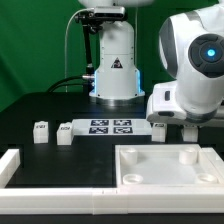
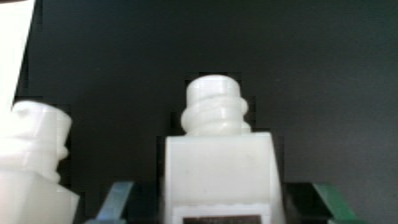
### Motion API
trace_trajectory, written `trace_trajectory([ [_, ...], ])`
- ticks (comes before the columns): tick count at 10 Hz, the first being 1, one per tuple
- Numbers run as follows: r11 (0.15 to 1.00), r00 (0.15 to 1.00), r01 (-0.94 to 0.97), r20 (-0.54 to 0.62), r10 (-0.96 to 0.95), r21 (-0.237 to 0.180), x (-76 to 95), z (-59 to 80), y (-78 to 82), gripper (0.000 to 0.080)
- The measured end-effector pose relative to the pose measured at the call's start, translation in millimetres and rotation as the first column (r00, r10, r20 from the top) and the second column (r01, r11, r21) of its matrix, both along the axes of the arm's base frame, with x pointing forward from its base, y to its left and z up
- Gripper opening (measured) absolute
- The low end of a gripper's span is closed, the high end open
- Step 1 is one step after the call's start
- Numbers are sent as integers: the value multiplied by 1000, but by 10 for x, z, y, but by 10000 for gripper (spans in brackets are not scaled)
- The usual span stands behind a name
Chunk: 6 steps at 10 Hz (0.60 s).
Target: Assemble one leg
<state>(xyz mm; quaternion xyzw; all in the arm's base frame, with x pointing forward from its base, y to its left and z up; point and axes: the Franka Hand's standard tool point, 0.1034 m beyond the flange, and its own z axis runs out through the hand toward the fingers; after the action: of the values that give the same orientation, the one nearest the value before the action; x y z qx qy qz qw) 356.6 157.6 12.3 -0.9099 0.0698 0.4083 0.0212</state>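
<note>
In the wrist view a white leg [image 2: 219, 160] lies flat between my fingers, its ribbed round end [image 2: 217, 100] pointing away from the camera and the edge of a dark tag low on its face. My gripper [image 2: 228, 198] is closed on the leg, with a greenish finger pad [image 2: 125, 200] on each side. A second leg [image 2: 36, 165] lies close beside it. In the exterior view my gripper [image 1: 189, 128] hangs low behind the large white panel [image 1: 150, 178], next to a leg [image 1: 160, 127]. Two more legs [image 1: 41, 131] [image 1: 64, 133] lie at that view's left.
The marker board [image 1: 110, 127] lies mid-table. A white L-shaped rail [image 1: 22, 165] runs along the front and the exterior view's left. The robot base [image 1: 115, 65] stands at the back on the black table.
</note>
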Motion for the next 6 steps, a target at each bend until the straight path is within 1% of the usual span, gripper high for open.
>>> trace_trajectory([
  [1, 1000, 1000, -20, -24, 20, -6, 43, 167, -49, 290],
  [3, 1000, 999, -28, -34, 28, -8, 140, 506, -61, 290],
  [4, 1000, 1000, -7, -12, 7, -31, 235, 633, -54, 290],
  [5, 1000, 1000, -11, 1, 11, -27, 325, 754, -35, 290],
  [6, 1000, 995, 0, 95, 2, -25, 403, 687, 3, 290],
])
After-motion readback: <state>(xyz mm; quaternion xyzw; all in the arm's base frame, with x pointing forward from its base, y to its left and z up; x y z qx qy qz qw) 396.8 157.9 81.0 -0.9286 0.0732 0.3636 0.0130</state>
